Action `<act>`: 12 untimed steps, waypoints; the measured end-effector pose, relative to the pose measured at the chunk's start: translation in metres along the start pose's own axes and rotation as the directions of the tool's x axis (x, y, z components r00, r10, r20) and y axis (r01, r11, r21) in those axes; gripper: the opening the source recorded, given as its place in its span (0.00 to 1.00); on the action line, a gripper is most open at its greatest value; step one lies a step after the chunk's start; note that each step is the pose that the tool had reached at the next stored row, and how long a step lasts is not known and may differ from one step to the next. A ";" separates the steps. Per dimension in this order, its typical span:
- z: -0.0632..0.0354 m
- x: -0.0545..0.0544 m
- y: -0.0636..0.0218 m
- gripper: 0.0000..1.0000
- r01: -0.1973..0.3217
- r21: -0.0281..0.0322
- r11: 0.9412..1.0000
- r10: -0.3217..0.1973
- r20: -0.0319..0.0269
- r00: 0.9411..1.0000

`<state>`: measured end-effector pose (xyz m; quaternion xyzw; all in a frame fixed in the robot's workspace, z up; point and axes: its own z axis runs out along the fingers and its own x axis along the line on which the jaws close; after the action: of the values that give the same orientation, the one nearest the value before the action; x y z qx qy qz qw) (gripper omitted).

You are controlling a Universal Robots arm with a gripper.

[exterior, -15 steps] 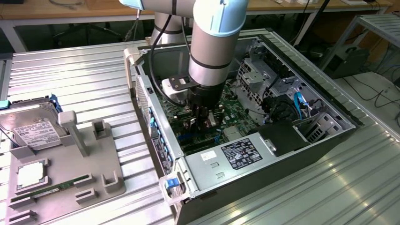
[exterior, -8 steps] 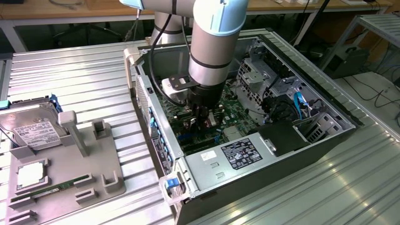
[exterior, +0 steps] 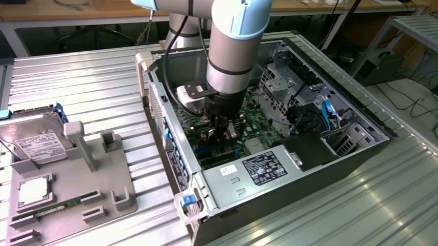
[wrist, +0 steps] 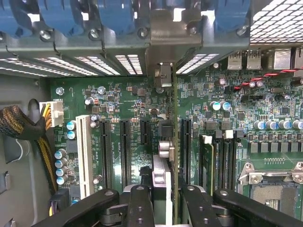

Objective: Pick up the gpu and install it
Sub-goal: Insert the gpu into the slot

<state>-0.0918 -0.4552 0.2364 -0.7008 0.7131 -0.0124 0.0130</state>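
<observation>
1. we work on a ribbed metal table [exterior: 89, 87] in a workshop; an open computer case [exterior: 383, 133] lies on it on its side, with a grey holder tray [exterior: 75, 184] well apart on the exterior view's left.
2. the tray carries a hard drive [exterior: 38, 146] and a memory stick [exterior: 58, 207]; neither concerns this step.
3. the arm reaches down into the case. the gripper [wrist: 163, 201] has its fingers [wrist: 140, 208] closed tight on the graphics card [wrist: 174, 142], which stands on edge between them, just above or at the motherboard [wrist: 284, 142].
4. the card's metal bracket [wrist: 163, 61] sits at the rear slot openings of the case. we cannot tell whether the lower edge is already in its slot.
5. handling, as we judge it: the card is light and stiff, but fragile. hold it by the flat faces near the upper edge, as the fingers now do; keep pressure off small parts and the contact edge.
6. it will likely tolerate a straight push only; tilting risks binding in the slot.
7. open room is narrow: black expansion slots [wrist: 125, 151] lie just beside on one side, another black slot [wrist: 186, 146] and memory slots [wrist: 226, 156] near on the other.
8. the blue slot clips [wrist: 113, 16] and the case wall bound travel at the bracket end; a cable bundle [wrist: 19, 127] lies well apart.
</observation>
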 end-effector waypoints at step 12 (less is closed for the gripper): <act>0.0001 0.000 -0.0006 0.28 0.000 -0.035 0.999 0.000 0.000 1.000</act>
<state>-0.0912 -0.4552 0.2363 -0.7010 0.7132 -0.0001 0.0008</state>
